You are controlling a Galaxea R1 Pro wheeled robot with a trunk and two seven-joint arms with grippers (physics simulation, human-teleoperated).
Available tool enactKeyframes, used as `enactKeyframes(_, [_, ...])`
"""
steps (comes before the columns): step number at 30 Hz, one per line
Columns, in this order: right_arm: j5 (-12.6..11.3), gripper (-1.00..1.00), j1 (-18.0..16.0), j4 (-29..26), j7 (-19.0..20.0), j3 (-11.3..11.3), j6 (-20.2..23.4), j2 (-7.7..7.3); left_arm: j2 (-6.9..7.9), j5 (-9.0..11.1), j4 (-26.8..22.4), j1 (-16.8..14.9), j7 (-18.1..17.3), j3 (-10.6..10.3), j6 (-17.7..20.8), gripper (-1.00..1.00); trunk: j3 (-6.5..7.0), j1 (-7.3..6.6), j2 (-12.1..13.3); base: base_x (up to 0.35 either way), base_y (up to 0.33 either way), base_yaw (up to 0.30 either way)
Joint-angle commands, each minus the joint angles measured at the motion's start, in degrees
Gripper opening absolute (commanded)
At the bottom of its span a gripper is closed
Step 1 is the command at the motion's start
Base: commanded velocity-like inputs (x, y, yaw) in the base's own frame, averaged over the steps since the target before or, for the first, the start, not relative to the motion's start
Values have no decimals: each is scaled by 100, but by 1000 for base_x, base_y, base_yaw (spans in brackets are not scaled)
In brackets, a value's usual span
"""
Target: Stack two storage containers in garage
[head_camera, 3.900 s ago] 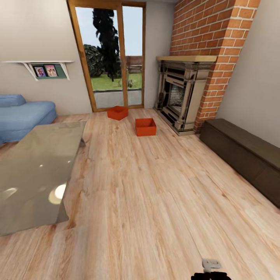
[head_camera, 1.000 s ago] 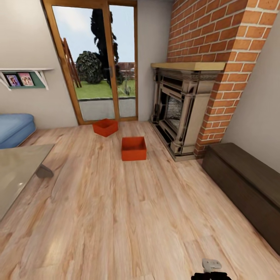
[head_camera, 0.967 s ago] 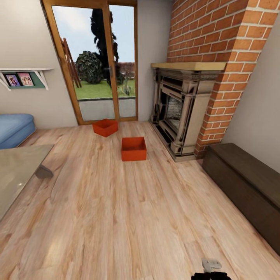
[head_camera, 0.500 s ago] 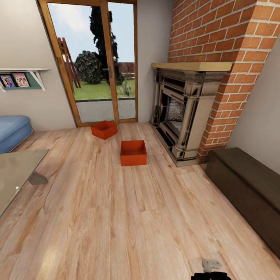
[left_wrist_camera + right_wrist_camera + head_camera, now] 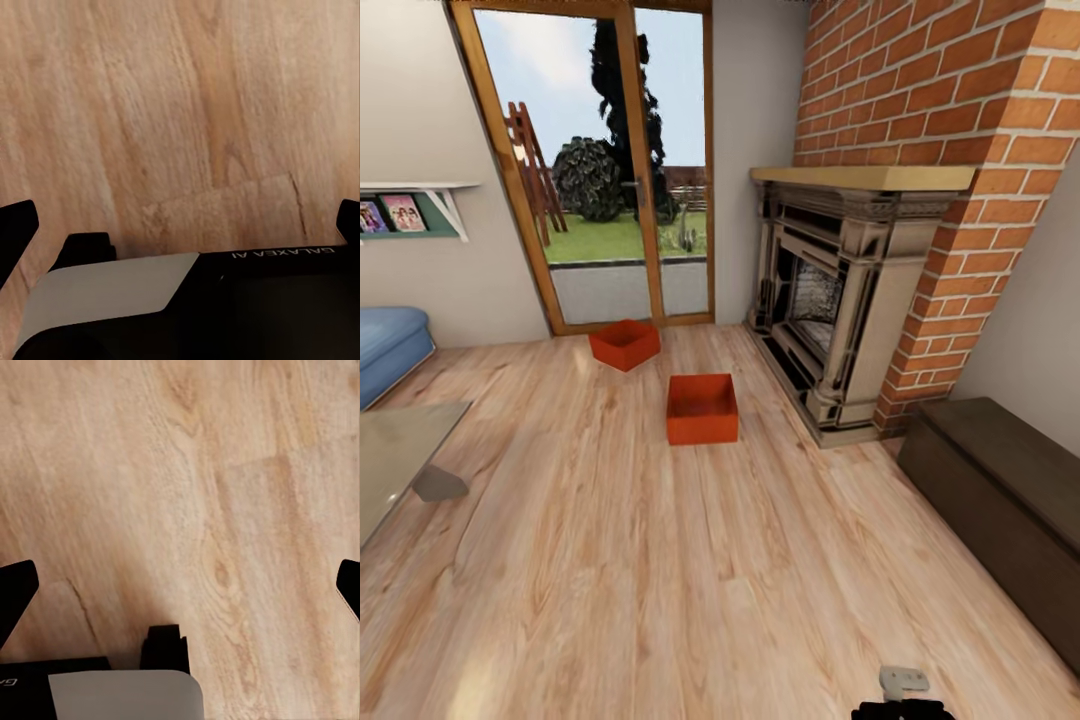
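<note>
I am in the living room. Two red-orange storage containers sit on the light wood-plank flooring ahead. The nearer container lies mid-floor, left of the fireplace. The farther container sits turned at an angle just before the glass doors. Both look empty. In the left wrist view my left gripper is open over bare planks, its fingertips wide apart at the frame's edges. My right gripper is open too, with its fingertips spread over bare wood.
A beige carved fireplace with a brick chimney stands right of the containers. A long dark bench runs along the right wall. A glass table and blue sofa are at the left. Wood-framed glass doors close the far wall.
The whole view has moved forward and shifted: the containers and fireplace now appear larger and closer, the table and sofa have slid toward the left edge. Neither container has moved on the flooring.
</note>
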Motion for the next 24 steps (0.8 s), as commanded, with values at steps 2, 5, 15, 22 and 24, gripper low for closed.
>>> enactKeyframes(2, [-50,100,-1,-16,3,47,30,-6,1,-4,-3,-1,1,-11,2,100,9,3,-2,323,0,0])
enactKeyframes(5, [-49,100,-1,-15,3,47,30,-7,1,-4,-3,-1,1,-11,4,100,17,3,-2,323,0,0])
enactKeyframes(15, [-51,100,-1,-14,3,47,30,-6,2,-4,-3,-1,1,-11,1,100,21,3,-2,323,-20,2])
enactKeyframes(22, [-50,100,-1,-16,3,47,30,-6,-1,-4,-3,-1,1,-12,3,100,21,3,-2,323,-78,206])
enactKeyframes(24, [-49,100,-1,-17,3,47,30,-8,0,-4,-3,-1,1,-11,2,100,21,3,-2,323,-89,272])
